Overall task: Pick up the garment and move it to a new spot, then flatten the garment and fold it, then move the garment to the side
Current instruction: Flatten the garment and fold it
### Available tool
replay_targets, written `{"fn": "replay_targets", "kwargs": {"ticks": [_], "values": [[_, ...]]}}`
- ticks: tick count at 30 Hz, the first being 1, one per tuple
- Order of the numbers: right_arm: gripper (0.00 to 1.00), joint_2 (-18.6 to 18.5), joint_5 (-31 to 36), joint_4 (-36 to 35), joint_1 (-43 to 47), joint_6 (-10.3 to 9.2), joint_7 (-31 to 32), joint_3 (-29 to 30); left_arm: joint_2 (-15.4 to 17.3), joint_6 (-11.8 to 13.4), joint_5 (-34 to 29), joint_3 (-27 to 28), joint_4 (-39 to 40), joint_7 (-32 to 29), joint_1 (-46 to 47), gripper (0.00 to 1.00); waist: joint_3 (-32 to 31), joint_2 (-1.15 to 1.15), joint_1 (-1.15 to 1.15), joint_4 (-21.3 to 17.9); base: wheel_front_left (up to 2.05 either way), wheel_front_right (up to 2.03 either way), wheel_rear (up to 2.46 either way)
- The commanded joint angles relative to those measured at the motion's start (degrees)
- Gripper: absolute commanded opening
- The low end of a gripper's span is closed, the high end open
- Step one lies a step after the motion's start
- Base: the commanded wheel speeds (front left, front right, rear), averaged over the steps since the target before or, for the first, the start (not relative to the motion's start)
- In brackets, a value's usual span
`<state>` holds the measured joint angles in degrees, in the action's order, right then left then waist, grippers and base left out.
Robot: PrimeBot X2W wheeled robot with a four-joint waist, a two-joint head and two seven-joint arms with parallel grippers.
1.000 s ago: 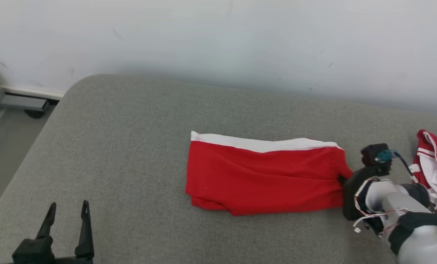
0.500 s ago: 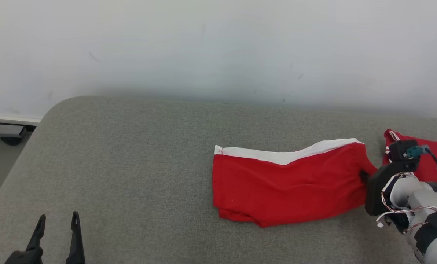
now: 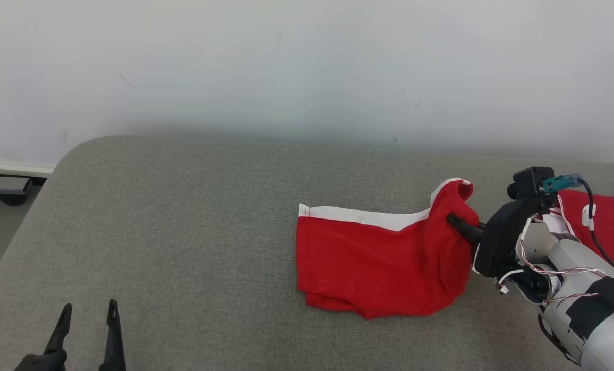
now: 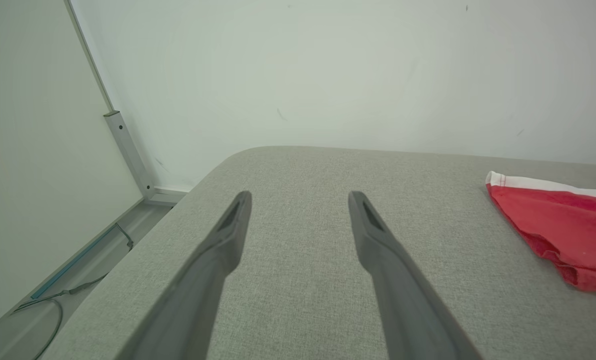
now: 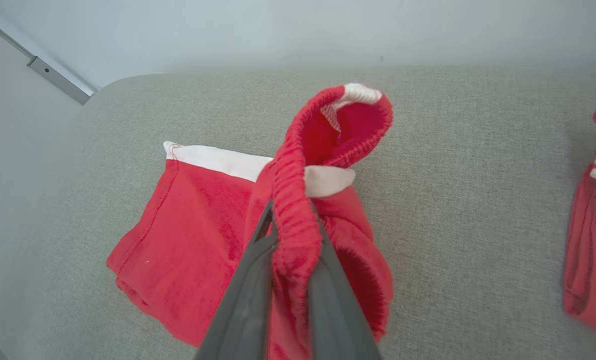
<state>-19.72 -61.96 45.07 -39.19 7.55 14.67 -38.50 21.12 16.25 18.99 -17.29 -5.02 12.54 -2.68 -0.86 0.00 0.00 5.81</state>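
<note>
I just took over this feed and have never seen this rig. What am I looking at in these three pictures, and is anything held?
It is a two-armed robot. The wide picture comes from its head, looking down at a grey fabric-covered pad. The other two come from wrist cameras, looking along each gripper's two dark fingers. The left gripper is open and empty over bare pad. The right gripper is shut on the gathered edge of the red garment with a white band, holding that end raised while the rest lies on the pad. A second red-and-white garment lies at the far right, untouched.
</note>
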Motion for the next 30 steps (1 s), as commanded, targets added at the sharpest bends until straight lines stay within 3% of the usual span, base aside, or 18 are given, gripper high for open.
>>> {"fn": "replay_targets", "kwargs": {"ticks": [1,13,30], "values": [[0.00,0.0,-1.2,-0.8,0.3,-0.14,0.3,-0.3,0.0,0.0,0.3,0.0,-0.2,0.3,0.4,1.00,0.2,0.00,0.00,0.4,0.00,0.00,0.00],[0.00,4.3,-6.4,-1.9,-1.3,-0.13,-0.8,-3.3,-0.3,-0.5,0.6,-0.7,-1.5,0.8,1.5,1.00,0.4,0.00,0.00,2.9,0.00,0.00,0.00],[0.00,11.0,-7.5,7.0,-5.6,-0.13,-4.5,-7.3,-1.6,-1.8,0.8,-2.6,-3.3,1.3,3.9,1.00,2.2,0.00,0.00,8.4,0.00,0.00,0.00]]}}
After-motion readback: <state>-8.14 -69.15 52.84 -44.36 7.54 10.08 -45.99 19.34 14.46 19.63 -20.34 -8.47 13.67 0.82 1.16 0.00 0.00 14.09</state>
